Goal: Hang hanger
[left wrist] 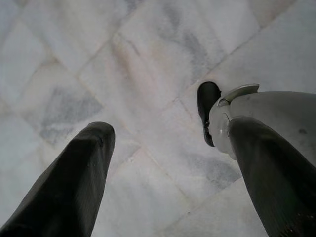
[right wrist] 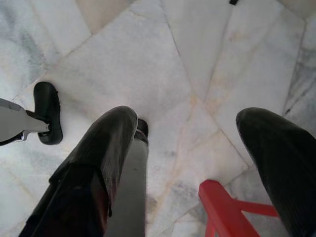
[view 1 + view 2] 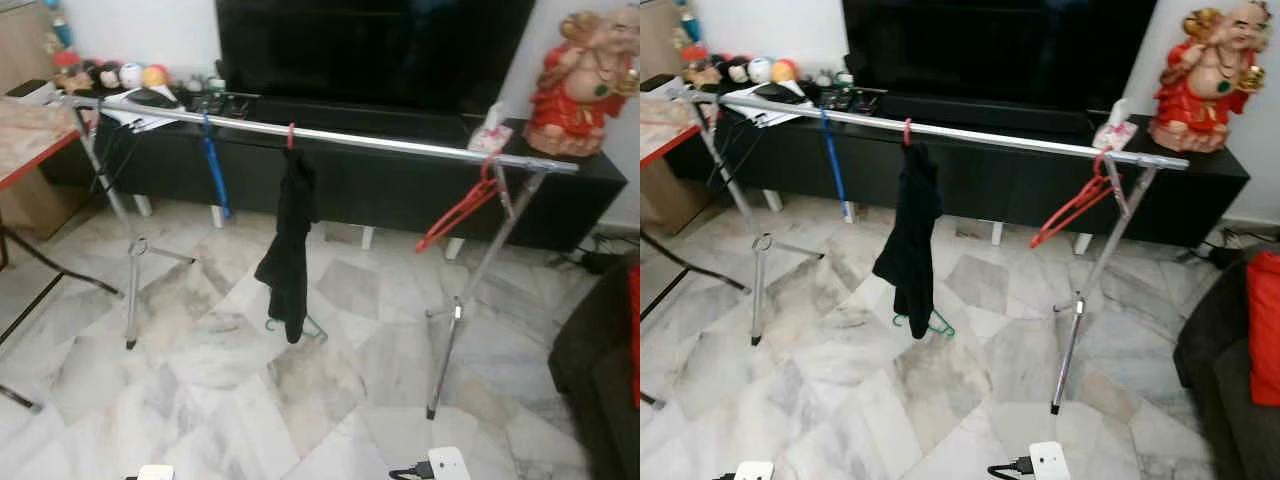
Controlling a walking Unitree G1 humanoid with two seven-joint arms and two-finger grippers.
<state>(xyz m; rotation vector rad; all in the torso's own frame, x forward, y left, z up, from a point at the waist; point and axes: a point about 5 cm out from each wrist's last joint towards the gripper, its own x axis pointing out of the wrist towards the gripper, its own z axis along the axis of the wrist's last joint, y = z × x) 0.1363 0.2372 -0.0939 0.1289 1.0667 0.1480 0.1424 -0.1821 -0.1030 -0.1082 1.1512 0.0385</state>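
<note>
A red hanger (image 3: 1072,210) hangs by its hook at the right end of the silver rail (image 3: 940,130), tilted, its long axis slanting down toward the floor; judging by that, the hanging looks done, unless the green hanger (image 3: 932,322) on the marble floor (image 3: 840,400) beneath the black garment (image 3: 910,235) is meant; left end effector (image 1: 163,163) and right end effector (image 2: 192,153) hang spread, holding nothing.

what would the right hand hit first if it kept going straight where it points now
Probably the marble floor: the right hand points down at bare tiles, open. A red object lies near the line, but its depth is unclear.
</note>
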